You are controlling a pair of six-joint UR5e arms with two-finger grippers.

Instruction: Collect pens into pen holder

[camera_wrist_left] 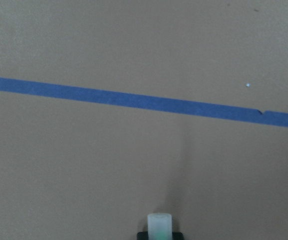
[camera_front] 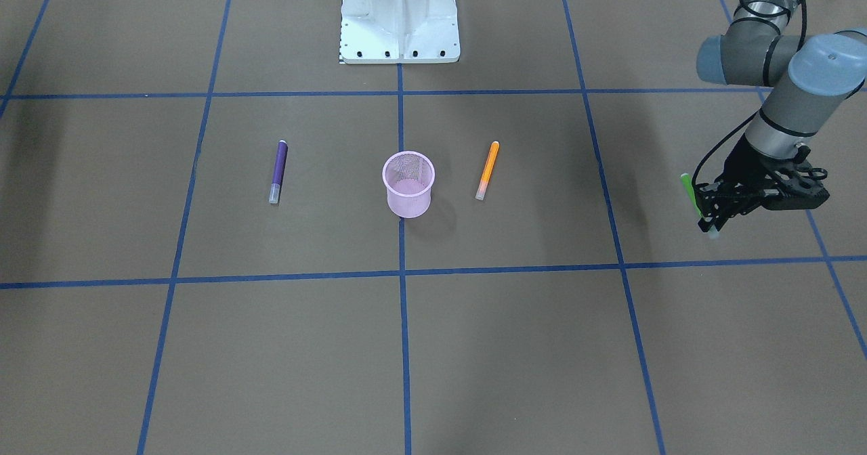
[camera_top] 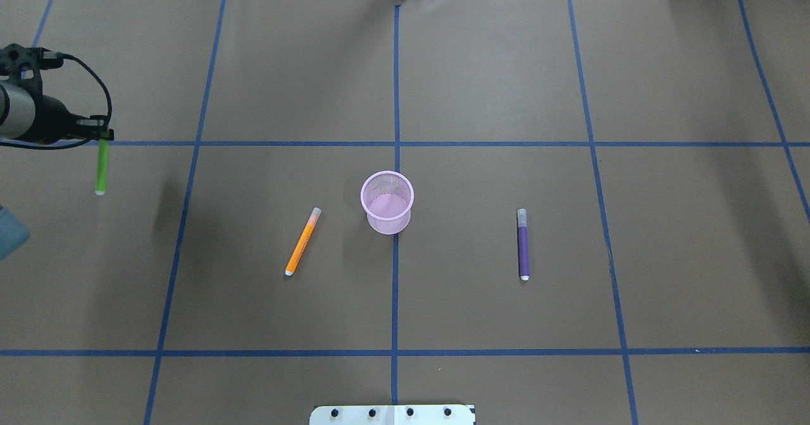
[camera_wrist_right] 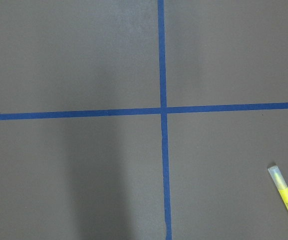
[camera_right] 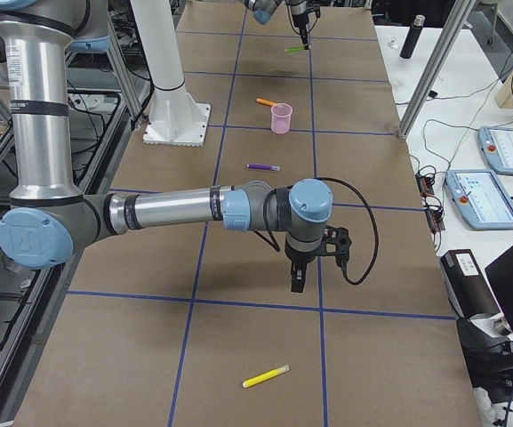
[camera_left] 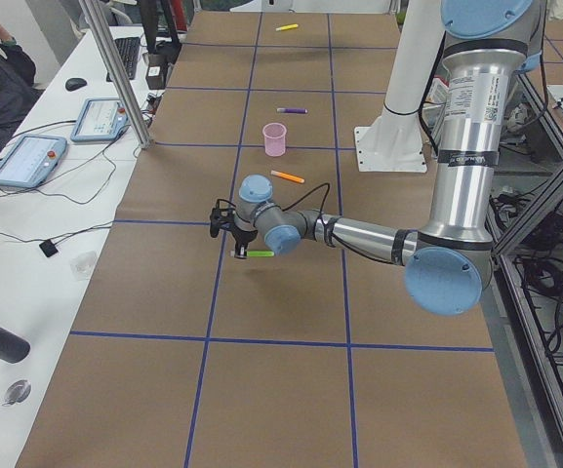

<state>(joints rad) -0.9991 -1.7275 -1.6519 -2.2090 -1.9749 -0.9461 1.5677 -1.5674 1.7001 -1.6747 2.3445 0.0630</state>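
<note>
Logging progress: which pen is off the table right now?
The green pen, held in the left gripper above the table. The orange pen, purple pen and yellow pen all lie flat on it.

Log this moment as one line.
left gripper: shut on green pen, aloft | orange pen, purple pen: flanking empty pen holder | right gripper: empty, cannot tell if open or shut

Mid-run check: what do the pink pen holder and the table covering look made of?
Pen holder: fine wire mesh, probably metal with a pink coating; you can see through its wall. Table covering: matte brown paper or card, likely; flat, no glare, marked off with blue tape lines.
</note>
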